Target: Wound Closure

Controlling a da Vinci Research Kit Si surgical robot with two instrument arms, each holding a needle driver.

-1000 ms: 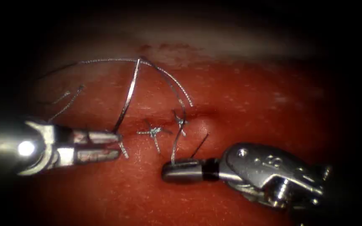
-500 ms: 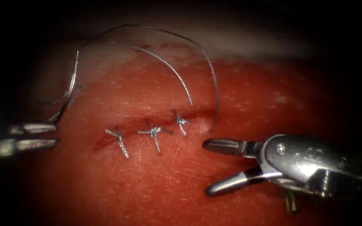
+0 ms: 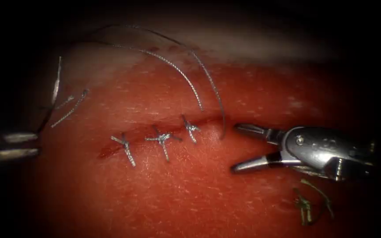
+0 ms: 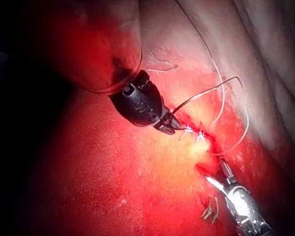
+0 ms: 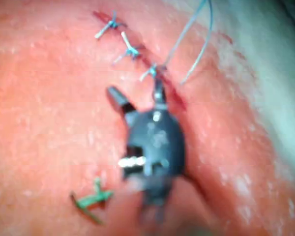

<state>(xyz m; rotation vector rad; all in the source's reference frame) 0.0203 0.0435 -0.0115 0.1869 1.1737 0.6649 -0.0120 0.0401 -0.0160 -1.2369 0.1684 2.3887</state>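
My right tool (image 3: 238, 147) is now sitting with jaws spread wide, holding nothing, having let go of thread since a second ago. My left tool (image 3: 18, 145) is pulling back toward left edge of tissue (image 3: 164, 194), prongs slightly parted; thread (image 3: 208, 88) is running to it, grip unclear. Thread is arching over cut (image 3: 155, 132) down to its right end. Three knots are sitting on cut. Cannot make out needle.
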